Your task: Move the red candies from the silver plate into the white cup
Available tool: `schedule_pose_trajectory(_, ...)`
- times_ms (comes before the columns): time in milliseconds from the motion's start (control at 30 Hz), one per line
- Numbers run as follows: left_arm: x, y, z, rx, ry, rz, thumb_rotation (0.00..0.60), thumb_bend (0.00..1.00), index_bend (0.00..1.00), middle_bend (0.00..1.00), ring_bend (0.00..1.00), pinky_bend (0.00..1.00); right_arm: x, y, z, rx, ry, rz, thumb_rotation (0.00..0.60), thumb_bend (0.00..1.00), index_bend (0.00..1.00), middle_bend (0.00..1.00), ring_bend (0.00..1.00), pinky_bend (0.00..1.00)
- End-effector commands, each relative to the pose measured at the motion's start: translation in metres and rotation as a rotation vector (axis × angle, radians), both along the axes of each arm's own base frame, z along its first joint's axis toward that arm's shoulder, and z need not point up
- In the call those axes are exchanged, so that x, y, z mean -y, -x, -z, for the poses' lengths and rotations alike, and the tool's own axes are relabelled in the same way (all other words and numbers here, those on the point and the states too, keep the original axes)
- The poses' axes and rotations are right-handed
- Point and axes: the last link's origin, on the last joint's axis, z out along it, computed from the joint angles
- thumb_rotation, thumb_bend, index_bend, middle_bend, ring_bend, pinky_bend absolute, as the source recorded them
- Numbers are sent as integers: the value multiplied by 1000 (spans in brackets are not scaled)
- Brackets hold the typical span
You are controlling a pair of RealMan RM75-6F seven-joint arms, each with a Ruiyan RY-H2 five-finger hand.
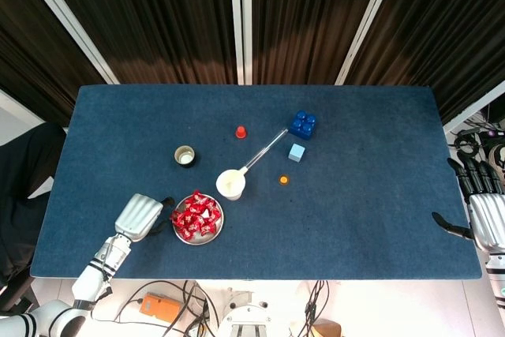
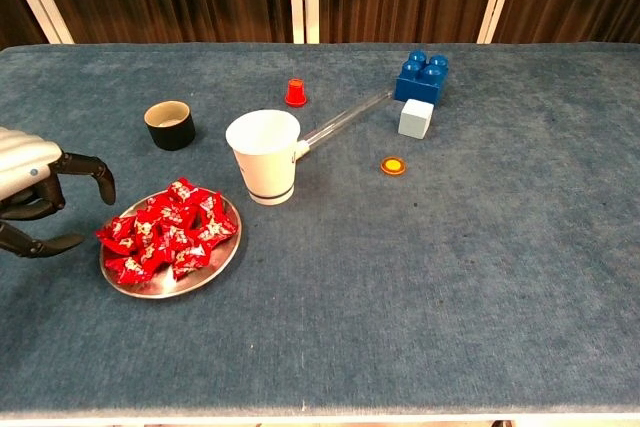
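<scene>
left hand (image 2: 35, 202) just beside the silver plate (image 2: 222, 254), fingers curled apart, holding nothing. red candies (image 2: 165, 230) piled on the plate, none in the white cup (image 2: 265, 157), which stands upright just behind the plate. right hand (image 1: 481, 209) off the bench (image 1: 371, 203) edge, fingers spread, empty.

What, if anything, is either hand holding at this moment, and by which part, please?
Nothing is held. The left hand hovers beside the silver plate with fingers apart, touching no red candies; the right hand is open at the table's edge.
</scene>
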Motion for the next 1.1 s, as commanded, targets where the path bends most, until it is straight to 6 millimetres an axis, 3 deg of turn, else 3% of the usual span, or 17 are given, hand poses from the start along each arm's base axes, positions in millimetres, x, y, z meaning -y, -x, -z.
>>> schedule_pose_trajectory(33,-1,-1,4,0,8,4,600,247,390,976,940,862,0,0,0,-1,-1,3,600,330,0,34,0,0)
schedule_pose_trajectory(233,-3,-3,13,21,30,11,600,248,440,976,939,862,0,1,0,0,2,10,600,330,0,34,0,0)
schedule_pose_trajectory(400,-7,-6,19,78,37,12,600,344,547,977,940,862,0,2,0,0,6,15,600,330,0,33,0,0)
schedule_pose_trajectory(500,-9,-5,18,97,28,18,600,418,603,979,942,862,-1,2,0,2,7,16,600,331,0,34,0,0)
schedule_pose_trajectory(733,-6,-15,5,171,12,39,600,428,619,979,943,862,-1,2,0,6,11,16,600,330,0,34,0,0)
schedule_pose_trajectory(933,-22,-49,-19,291,-44,100,600,423,619,979,943,862,-3,2,-1,9,15,12,600,331,0,33,0,0)
schedule_pose_trajectory(1100,-46,-83,-21,331,-35,131,600,424,617,979,946,862,-4,3,-1,13,13,13,600,330,0,34,0,0)
